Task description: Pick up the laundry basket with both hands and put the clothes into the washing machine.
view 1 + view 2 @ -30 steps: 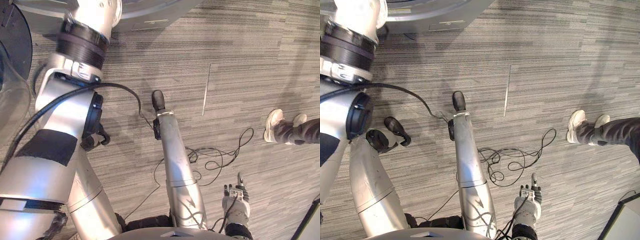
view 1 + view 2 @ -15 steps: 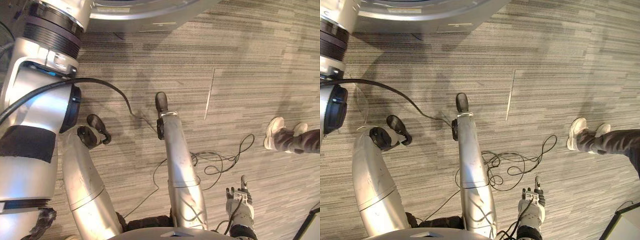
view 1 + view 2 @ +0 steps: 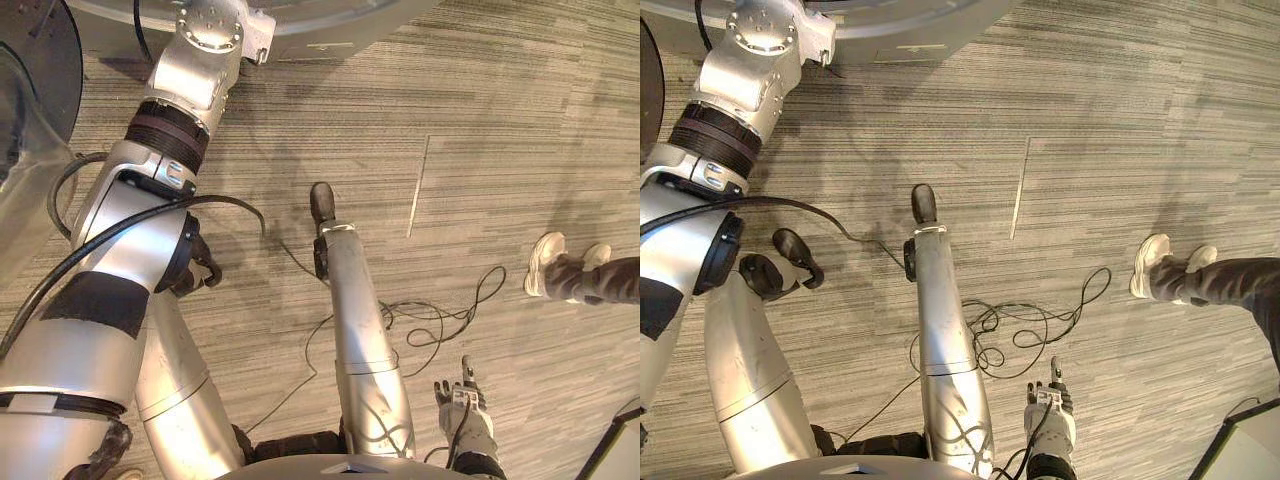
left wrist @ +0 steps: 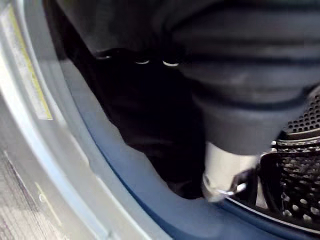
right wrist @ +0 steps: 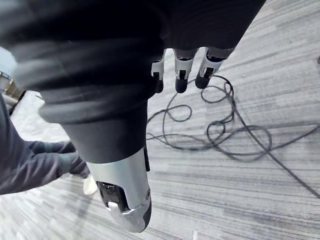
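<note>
Right hand nearest, low at the robot's right side: hanging over the carpeted floor, slack and empty, fingers straight and a little spread, thumb apart, holding nothing. Further right on the same floor, a person's shoes, well apart from both arms.

Further off, left arm stretched forward to the washing machine at the far edge, with the open door swung out on the robot's left. Left hand past the blue-grey door seal and inside the mouth, close by the perforated drum. Cannot tell whether open or closed on anything; too dark in there. Dark mass behind it possibly clothes; cannot tell. Whereabouts of the laundry basket: cannot tell either.

Judged from this: well into the loading step, with the carry to the machine apparently done, given a one-handed reach into the drum. Left to do, as far as can be judged: draw the left arm out clear of the seal, fetch any further clothes.
</note>
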### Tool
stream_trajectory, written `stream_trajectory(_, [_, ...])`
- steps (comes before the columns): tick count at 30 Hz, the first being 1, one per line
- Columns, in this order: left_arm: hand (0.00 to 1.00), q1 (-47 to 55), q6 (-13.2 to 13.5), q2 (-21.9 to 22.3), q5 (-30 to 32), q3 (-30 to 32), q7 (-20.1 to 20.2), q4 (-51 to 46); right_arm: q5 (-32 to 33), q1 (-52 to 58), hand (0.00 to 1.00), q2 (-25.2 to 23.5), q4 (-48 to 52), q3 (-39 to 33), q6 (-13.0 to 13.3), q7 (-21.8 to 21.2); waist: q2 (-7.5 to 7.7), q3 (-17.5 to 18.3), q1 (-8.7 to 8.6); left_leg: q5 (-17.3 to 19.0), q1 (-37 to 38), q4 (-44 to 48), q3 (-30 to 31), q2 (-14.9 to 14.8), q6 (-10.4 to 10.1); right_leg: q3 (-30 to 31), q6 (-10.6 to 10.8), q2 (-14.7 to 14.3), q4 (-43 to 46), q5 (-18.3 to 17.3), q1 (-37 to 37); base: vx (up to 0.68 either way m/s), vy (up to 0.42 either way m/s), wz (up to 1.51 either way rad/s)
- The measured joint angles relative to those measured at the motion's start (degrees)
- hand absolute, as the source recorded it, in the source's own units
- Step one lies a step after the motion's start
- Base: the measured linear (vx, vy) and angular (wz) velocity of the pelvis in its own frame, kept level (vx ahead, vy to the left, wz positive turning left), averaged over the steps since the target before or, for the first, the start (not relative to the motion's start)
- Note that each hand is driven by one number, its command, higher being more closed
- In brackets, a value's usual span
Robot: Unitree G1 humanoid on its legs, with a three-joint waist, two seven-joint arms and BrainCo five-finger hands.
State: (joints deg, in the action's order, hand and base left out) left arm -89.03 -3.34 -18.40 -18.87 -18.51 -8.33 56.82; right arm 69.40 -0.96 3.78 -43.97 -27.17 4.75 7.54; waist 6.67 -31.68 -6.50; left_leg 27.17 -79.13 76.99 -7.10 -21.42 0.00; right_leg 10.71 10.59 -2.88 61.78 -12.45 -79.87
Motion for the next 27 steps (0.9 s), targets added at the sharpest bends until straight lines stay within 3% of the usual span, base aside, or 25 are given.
stream_trajectory(5, [0.0, 1.1, 1.0, 1.7, -6.2, 2.3, -0.1, -0.1, 0.0, -0.4, 0.0, -0.1, 0.4, 2.0, 0.1, 0.0, 0.0, 0.0, 0.02, -0.2, 0.1, 0.0, 0.5, 0.6, -0.3, -0.4, -0.2, 0.5, 1.0, -0.6, 0.1, -0.02, 0.031, 0.09])
stream_trajectory(8, [0.0, 2.7, 1.5, 2.6, -13.2, 4.1, -1.1, -2.9, 0.0, -0.8, 0.0, 0.0, 0.9, 2.2, 0.1, 0.1, 0.0, 0.0, 0.0, -0.2, 0.2, 0.1, 0.6, 0.7, -0.3, -0.4, -0.1, 0.5, 1.2, -0.7, 0.1, -0.03, 0.033, 0.03])
stream_trajectory(10, [0.0, 2.6, 2.9, 4.5, -25.2, 5.1, -3.7, -5.1, 0.0, -1.1, 0.0, 0.0, 2.8, 2.2, 0.1, 0.5, 0.0, 0.0, -0.1, -0.2, 0.2, 0.2, 0.6, 0.7, -0.3, -0.3, -0.1, 0.5, 1.3, -0.7, 0.1, -0.03, 0.039, 0.01])
stream_trajectory(12, [0.0, 2.0, 4.1, 5.9, -32.3, 5.8, -5.3, -8.4, 0.0, -1.5, 0.0, 0.4, 3.3, 1.8, 0.2, 0.6, 0.0, 0.0, -0.23, -0.2, 0.2, 0.2, 0.5, 0.7, -0.3, -0.2, -0.1, 0.5, 1.3, -0.7, 0.1, -0.03, 0.039, 0.0])
stream_trajectory(14, [0.0, -1.5, 8.4, 7.7, -42.9, 7.7, -7.1, -12.1, 0.0, -1.5, 0.0, 0.6, 5.5, 0.4, 1.0, 0.9, 0.01, 0.0, -0.56, -0.2, 0.2, 0.2, 0.5, 0.7, -0.3, -0.2, -0.1, 0.6, 1.3, -0.8, 0.1, -0.03, 0.037, -0.01])
stream_trajectory(15, [0.0, -2.7, 9.5, 7.8, -45.4, 8.0, -7.9, -13.1, 0.0, -1.5, 0.0, 0.6, 6.1, -0.4, 1.3, 1.1, 0.01, 0.0, -0.65, -0.2, 0.2, 0.2, 0.5, 0.7, -0.3, -0.2, -0.2, 0.6, 1.3, -0.8, 0.0, -0.04, 0.042, -0.02])
stream_trajectory(16, [0.0, -5.3, 13.0, 7.7, -49.8, 9.9, -8.9, -15.9, 0.0, -1.5, 0.0, 0.6, 7.5, -2.0, 1.9, 1.4, 0.02, 0.0, -1.2, -0.2, 0.2, 0.2, 0.5, 0.8, -0.3, -0.2, -0.2, 0.6, 1.4, -0.8, -0.1, -0.03, 0.034, -0.02])
stream_trajectory(22, [0.0, -6.5, 25.0, 7.3, -53.1, 13.8, -13.2, -20.8, 0.0, -1.4, 0.0, 0.7, 12.2, -3.7, 4.1, 1.4, 0.02, 0.0, -2.38, -0.1, 0.1, 0.4, 0.5, 0.7, -0.5, -0.3, -0.3, 0.4, 1.4, -0.8, -0.4, -0.02, 0.028, -0.02])
stream_trajectory(27, [0.0, -5.8, 27.3, 7.7, -53.0, 14.2, -14.6, -21.5, 0.1, -1.4, 0.0, 0.6, 13.8, -3.6, 4.3, 1.4, 0.02, 0.0, -2.77, 0.2, 0.0, 0.9, 0.5, 0.7, -0.5, -0.2, -0.3, 0.5, 1.8, -0.9, -0.4, -0.03, 0.043, -0.01])
